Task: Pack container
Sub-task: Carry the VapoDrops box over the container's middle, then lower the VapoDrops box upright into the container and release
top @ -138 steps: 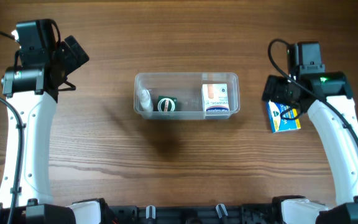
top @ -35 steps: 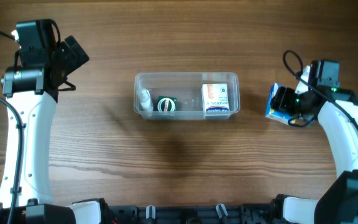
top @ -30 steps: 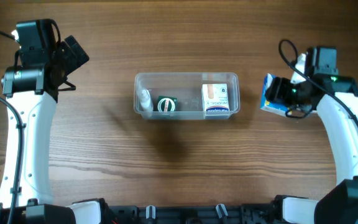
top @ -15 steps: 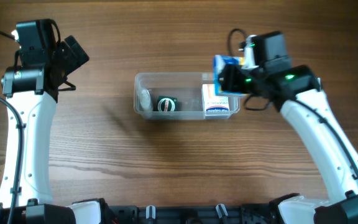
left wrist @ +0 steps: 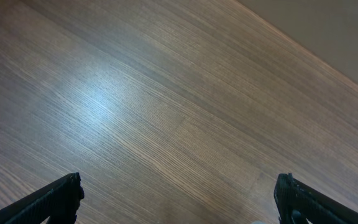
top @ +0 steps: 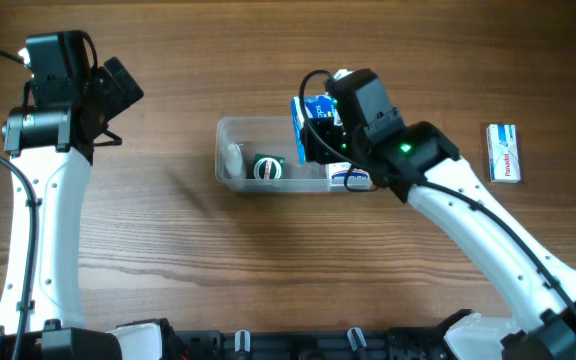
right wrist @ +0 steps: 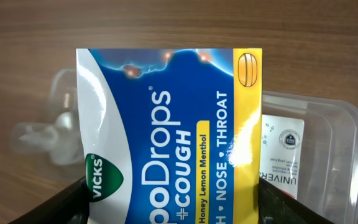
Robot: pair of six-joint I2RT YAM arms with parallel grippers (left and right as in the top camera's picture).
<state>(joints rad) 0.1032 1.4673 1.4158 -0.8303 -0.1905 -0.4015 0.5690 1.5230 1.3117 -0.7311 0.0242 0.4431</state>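
Note:
The clear plastic container (top: 230, 130) sits mid-table. It holds a small white bottle (top: 232, 158), a round green item (top: 266, 168) and a white box (top: 353, 177) at its right end. My right gripper (top: 315, 133) is shut on a blue and yellow Vicks cough drops box (top: 312, 108) and holds it over the container's middle. In the right wrist view the box (right wrist: 169, 130) fills the frame, with the container (right wrist: 344, 143) and the white box (right wrist: 281, 155) behind it. My left gripper (left wrist: 176, 208) is open over bare table, far left of the container.
A small white and blue medicine box (top: 504, 152) lies on the table at the far right. The table top is brown wood. My left arm (top: 38, 190) stands along the left side.
My right gripper picked the blue cough drops box up from the table's right side and carried it left, over the container. A small white and blue box now shows at the far right.

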